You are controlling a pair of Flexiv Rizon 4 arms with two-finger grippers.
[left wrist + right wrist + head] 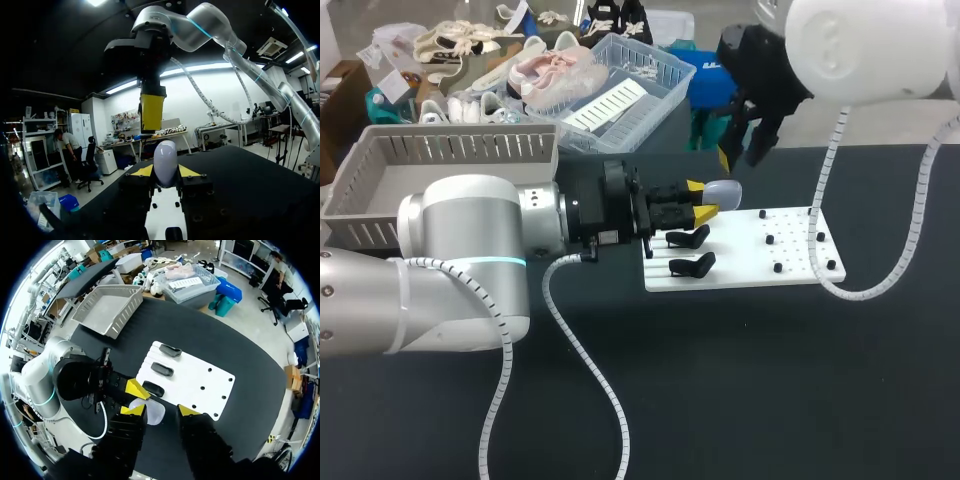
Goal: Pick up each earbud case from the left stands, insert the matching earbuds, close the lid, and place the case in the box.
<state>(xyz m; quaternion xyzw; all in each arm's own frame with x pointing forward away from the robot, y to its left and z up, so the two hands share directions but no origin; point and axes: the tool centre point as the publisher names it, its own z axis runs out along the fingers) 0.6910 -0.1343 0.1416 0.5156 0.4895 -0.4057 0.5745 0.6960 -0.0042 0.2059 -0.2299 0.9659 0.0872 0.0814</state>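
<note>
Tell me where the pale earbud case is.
Head view: the pale earbud case is in the left gripper, over the far edge of the white board.

Black desk [770,380], matte surface. White rectangular board [750,268] lying flat on it, toward far side, near middle. Six small black pegs [769,240] upright on board's right half, two lines of three, spaced apart.

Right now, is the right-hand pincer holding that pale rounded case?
No, the left pincer clamps the case between its yellow tips, while the right pincer hangs open above it.
</note>
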